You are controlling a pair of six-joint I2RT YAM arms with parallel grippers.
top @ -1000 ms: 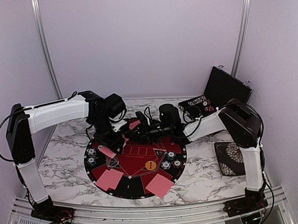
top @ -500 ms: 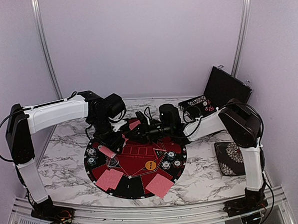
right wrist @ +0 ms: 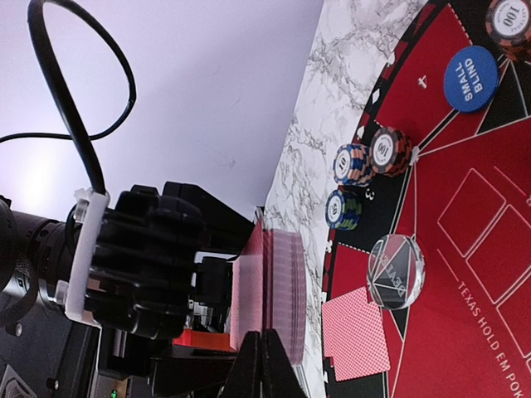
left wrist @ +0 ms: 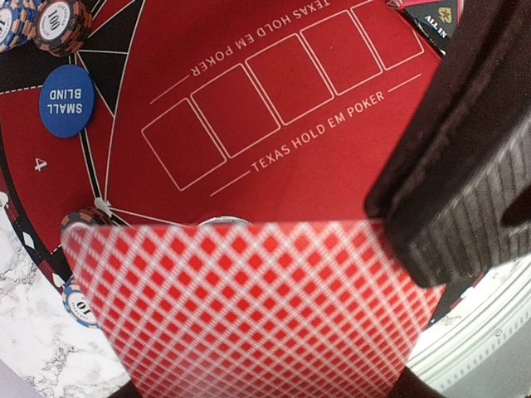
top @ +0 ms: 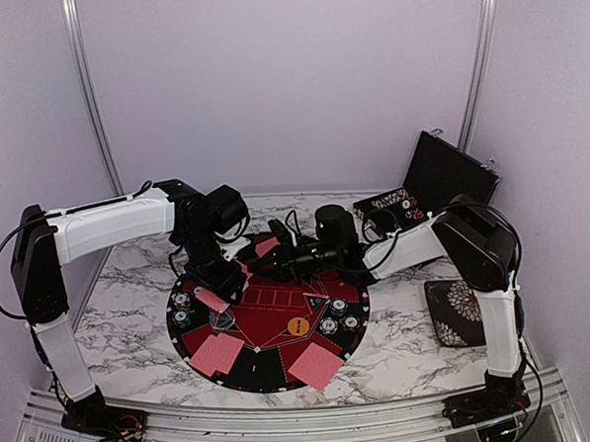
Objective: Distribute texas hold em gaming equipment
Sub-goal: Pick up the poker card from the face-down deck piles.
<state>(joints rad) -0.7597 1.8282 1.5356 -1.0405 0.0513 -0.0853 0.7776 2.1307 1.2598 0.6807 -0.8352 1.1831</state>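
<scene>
- My left gripper (top: 215,285) holds the deck of red-backed cards (left wrist: 249,307) between part-spread fingers, above the round Texas Hold'em mat (top: 272,356).
- My right gripper (right wrist: 262,358), fingers pressed together, pinches the deck's top card (right wrist: 249,294).
- Blue Small Blind disc (left wrist: 66,100) and chip stacks (right wrist: 365,170) lie on the mat.

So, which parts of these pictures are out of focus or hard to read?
Left wrist view: the near card back is soft, while the mat lettering is sharp. Right wrist view: the left gripper is a dark, backlit mass. Top view: chips are too small to read.
</scene>
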